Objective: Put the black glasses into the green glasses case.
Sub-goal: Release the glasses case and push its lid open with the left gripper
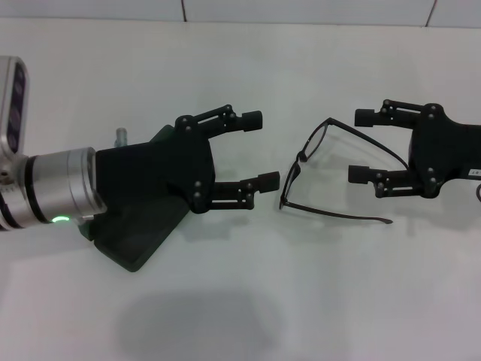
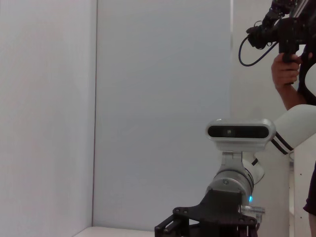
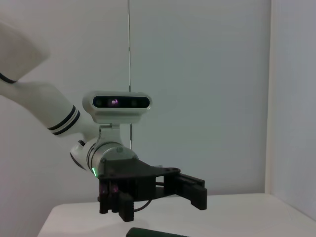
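Observation:
The black glasses (image 1: 300, 159) lie unfolded on the white table, their temple arms pointing right. My left gripper (image 1: 261, 149) stands open just left of the lenses, apart from them. My right gripper (image 1: 361, 145) is open at the right, and the far temple arm lies on the table well below its fingers. The green glasses case (image 1: 139, 241) lies under my left wrist, mostly covered by it; whether its lid is up I cannot tell. In the right wrist view the left gripper (image 3: 190, 190) hangs above an edge of the case (image 3: 155, 232).
The white table (image 1: 301, 301) spreads wide in front of both arms. A white wall stands behind. In the left wrist view a person (image 2: 291, 69) holds a camera at the far side, beyond my right arm (image 2: 232, 182).

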Robot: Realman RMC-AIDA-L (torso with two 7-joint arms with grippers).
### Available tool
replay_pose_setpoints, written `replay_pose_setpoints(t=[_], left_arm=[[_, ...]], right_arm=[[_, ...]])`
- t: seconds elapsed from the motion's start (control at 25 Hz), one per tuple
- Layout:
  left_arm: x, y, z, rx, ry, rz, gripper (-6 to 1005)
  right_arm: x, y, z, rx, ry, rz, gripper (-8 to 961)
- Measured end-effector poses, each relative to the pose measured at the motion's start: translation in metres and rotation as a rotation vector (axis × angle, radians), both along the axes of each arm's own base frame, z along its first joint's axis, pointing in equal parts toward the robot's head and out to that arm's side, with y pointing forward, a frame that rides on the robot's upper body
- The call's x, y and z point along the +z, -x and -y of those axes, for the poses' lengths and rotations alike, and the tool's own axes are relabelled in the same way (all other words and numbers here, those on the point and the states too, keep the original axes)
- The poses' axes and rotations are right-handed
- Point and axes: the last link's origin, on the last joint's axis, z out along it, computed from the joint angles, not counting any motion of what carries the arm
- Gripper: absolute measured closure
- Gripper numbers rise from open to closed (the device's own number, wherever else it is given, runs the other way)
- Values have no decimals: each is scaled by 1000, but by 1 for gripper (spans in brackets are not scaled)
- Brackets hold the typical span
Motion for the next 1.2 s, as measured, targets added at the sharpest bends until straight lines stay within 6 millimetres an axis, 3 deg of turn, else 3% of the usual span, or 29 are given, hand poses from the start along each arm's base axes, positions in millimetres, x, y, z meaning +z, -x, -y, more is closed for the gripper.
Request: replay_pose_setpoints(t=[0.44, 0.64, 0.8, 0.96, 1.2], left_arm=[[2, -3, -8, 52, -57, 45, 120], [25, 14, -43, 320, -98, 12, 119], [51, 22, -67, 475, -39, -161, 121], [68, 30, -68, 542, -24, -313, 125], [82, 40, -51, 566, 24, -386, 125]], right_arm=[[2, 1, -2, 27, -23, 12, 140], [3, -1, -4, 20, -34, 24, 140], [4, -4, -6, 10, -45, 38, 140], [5, -5, -7, 5, -50, 45, 140], [6, -6, -10, 1, -63, 59, 140]])
